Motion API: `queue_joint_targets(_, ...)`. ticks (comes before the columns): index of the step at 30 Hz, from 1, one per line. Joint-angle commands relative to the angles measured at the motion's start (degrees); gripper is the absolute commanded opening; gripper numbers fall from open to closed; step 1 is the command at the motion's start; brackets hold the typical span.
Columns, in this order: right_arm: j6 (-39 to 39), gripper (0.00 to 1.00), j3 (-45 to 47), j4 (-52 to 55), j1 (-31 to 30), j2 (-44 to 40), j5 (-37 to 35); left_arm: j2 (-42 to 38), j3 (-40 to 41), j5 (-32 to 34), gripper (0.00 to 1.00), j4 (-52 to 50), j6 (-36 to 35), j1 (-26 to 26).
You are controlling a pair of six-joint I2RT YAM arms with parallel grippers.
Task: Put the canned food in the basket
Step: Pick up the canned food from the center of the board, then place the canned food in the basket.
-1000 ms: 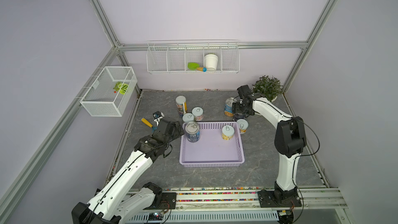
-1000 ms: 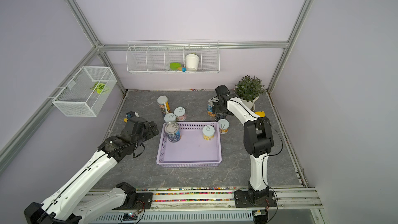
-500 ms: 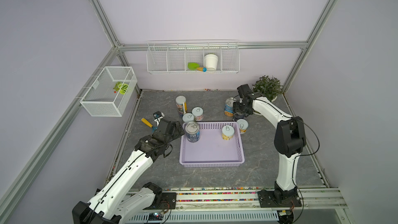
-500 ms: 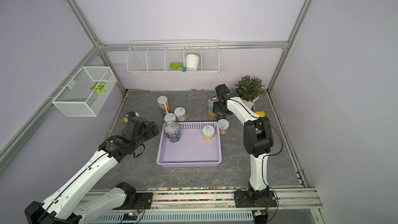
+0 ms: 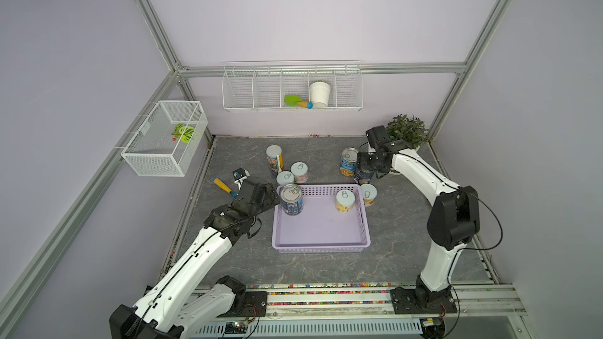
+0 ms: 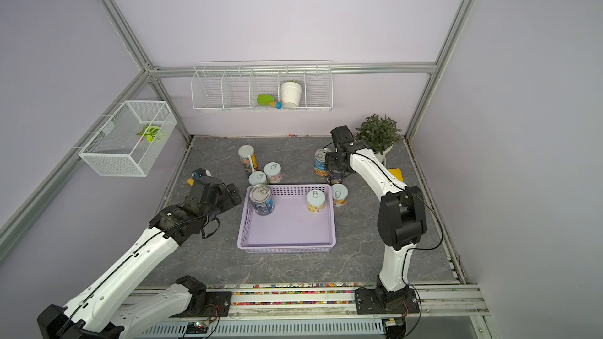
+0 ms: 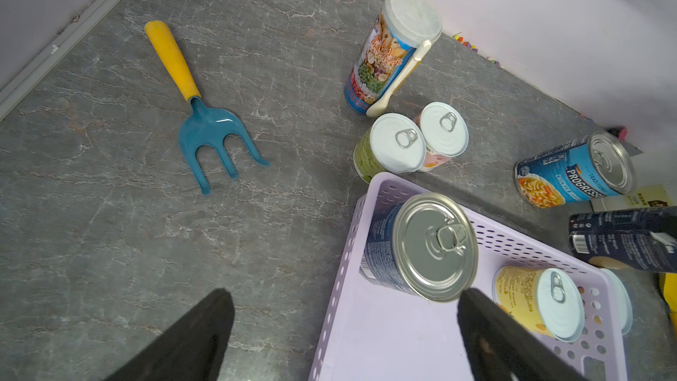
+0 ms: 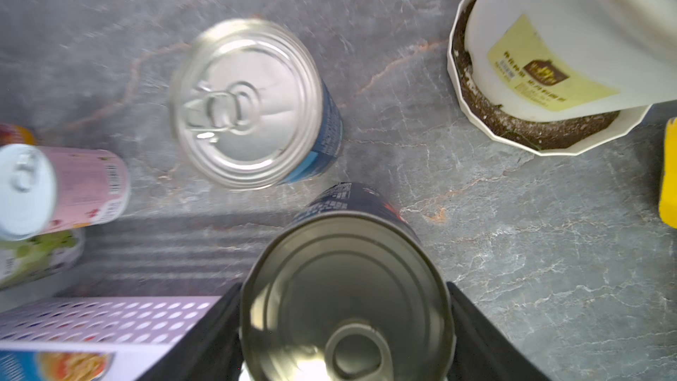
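Currently, your right end effector (image 8: 344,324) clasps the upright dark can (image 8: 346,280); basket (image 8: 110,318) sits just beside it, toward your left.

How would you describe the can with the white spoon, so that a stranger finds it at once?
Find the lilac basket in the middle of the grey table. Beyond its far left corner stand two short pale-lidded cans, and behind them a tall can. Only it carries a plastic cap and a white spoon.
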State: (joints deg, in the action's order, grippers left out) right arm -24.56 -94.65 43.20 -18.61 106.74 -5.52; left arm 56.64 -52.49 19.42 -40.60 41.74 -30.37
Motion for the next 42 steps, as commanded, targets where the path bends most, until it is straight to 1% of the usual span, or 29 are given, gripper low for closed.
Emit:
queue_joint_targets(1,0.04,0.46,0.28,-3.2,0.07,-4.12,0.77,0.05,-0.07,-0.53,1.0,0.26,-0.58,0.4)
queue_joint_targets(7,-0.63,0.44,0.69,-2.26,-0.4,-7.22,1.12,-0.05,-0.31,-0.51,1.0,0.17,-0.69,0.36)
queue_joint_targets(13,-0.58,0.44,2.13,-1.5,-3.08,-15.07,-0.47,-0.06,-0.32,-0.94,1.0,0.47,-0.96,0.4)
queue_joint_targets(17,-0.05,0.44,3.84,-1.55,-6.45,-21.72,-1.38,-0.18,-0.25,-1.27,1.0,0.7,-1.22,0.4)
queue_joint_targets(24,-0.02,0.44,7.35,-0.11,-16.21,-29.67,-3.35,-0.2,-0.34,-1.83,1.0,1.05,-1.46,0.4)
queue_joint_targets(28,-0.88,0.43,10.38,-0.66,-20.61,-31.5,-1.96,-0.07,-0.34,-1.76,1.0,1.15,-1.48,0.49)
queue_joint_targets(33,-1.28,0.42,13.93,-0.92,-25.28,-31.34,-1.69,0.0,-0.57,-1.44,1.0,1.1,-1.55,0.49)
queue_joint_targets(36,-1.55,0.41,17.07,-1.51,-26.6,-31.07,-1.87,0.01,-0.51,-1.26,1.0,1.07,-1.49,0.49)
queue_joint_targets(42,-1.76,0.41,24.14,-3.99,-26.65,-30.68,-1.76,0.46,-0.52,-1.1,1.0,1.27,-1.56,0.49)
